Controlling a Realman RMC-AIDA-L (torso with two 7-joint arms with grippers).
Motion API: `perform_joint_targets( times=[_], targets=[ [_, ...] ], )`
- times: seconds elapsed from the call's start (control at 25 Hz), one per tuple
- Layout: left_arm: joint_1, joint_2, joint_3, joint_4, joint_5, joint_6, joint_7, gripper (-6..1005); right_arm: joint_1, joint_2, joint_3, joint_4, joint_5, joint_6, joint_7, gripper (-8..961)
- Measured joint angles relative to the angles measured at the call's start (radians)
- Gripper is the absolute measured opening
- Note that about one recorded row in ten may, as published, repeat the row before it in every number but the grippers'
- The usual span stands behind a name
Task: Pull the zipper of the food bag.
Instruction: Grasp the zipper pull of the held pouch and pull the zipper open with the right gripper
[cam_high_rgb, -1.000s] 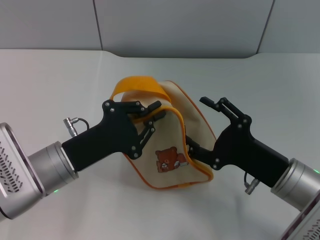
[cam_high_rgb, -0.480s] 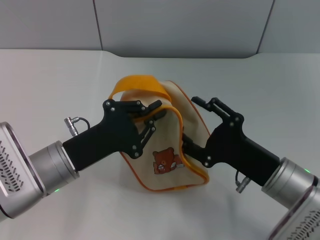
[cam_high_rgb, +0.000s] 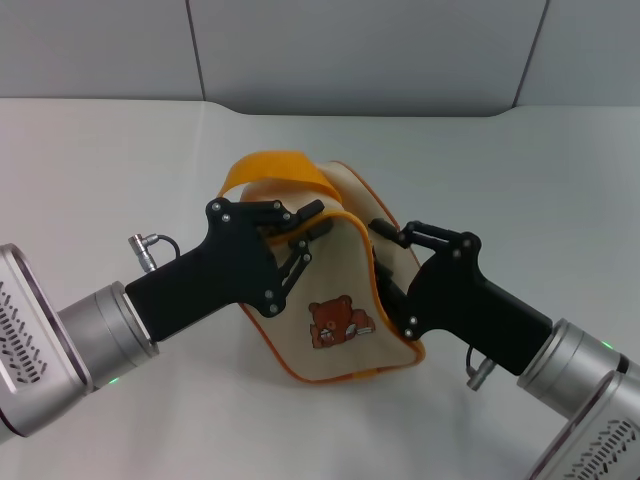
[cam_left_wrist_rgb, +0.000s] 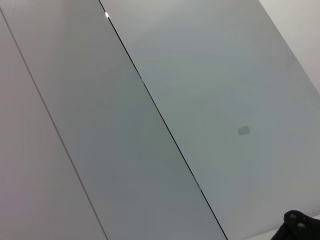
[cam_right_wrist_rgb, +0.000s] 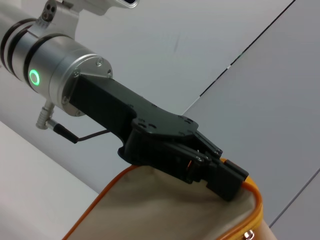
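The food bag (cam_high_rgb: 330, 290) stands in the middle of the table, beige with orange piping, an orange strap (cam_high_rgb: 275, 165) and a brown bear patch (cam_high_rgb: 338, 322). My left gripper (cam_high_rgb: 316, 220) is shut on the bag's upper front edge; the right wrist view shows it (cam_right_wrist_rgb: 234, 186) pinching the orange piping. My right gripper (cam_high_rgb: 378, 258) is open, its two fingers straddling the yellow-orange zipper (cam_high_rgb: 367, 285) on the bag's right edge. A small silver piece (cam_right_wrist_rgb: 248, 234) shows at the orange edge in the right wrist view; I cannot tell if it is the pull tab.
The white table (cam_high_rgb: 120, 160) stretches around the bag. Grey wall panels (cam_high_rgb: 360, 50) rise behind it. The left wrist view shows only wall panels (cam_left_wrist_rgb: 150, 125) and a black corner of hardware (cam_left_wrist_rgb: 301, 225).
My right gripper has moved left and in toward the bag, its fingers coming around the bag's right edge. The bag's right side has shifted slightly left. The left gripper has held still.
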Motion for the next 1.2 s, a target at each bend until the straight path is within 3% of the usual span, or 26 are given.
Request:
perform_joint_targets(
  times=[0.48, 0.68, 1.0, 1.2],
  targets=[
    [0.0, 0.0, -0.001, 0.0, -0.001, 0.006, 0.0, 91, -0.002, 0.0, 0.004, 0.019, 0.006, -0.007, -0.017, 27],
    [0.0, 0.0, -0.001, 0.001, -0.004, 0.006, 0.0, 91, -0.035, 0.0, 0.032, 0.04, 0.007, 0.02, -0.067, 3],
    [0.0, 0.0, -0.003, -0.002, -0.008, 0.002, 0.0, 91, -0.199, 0.0, 0.074, -0.029, 0.008, 0.122, -0.061, 2],
    [0.001, -0.002, -0.006, -0.011, -0.01, -0.013, 0.0, 91, -0.217, 0.001, 0.121, -0.035, 0.008, 0.107, -0.038, 2]
  ],
)
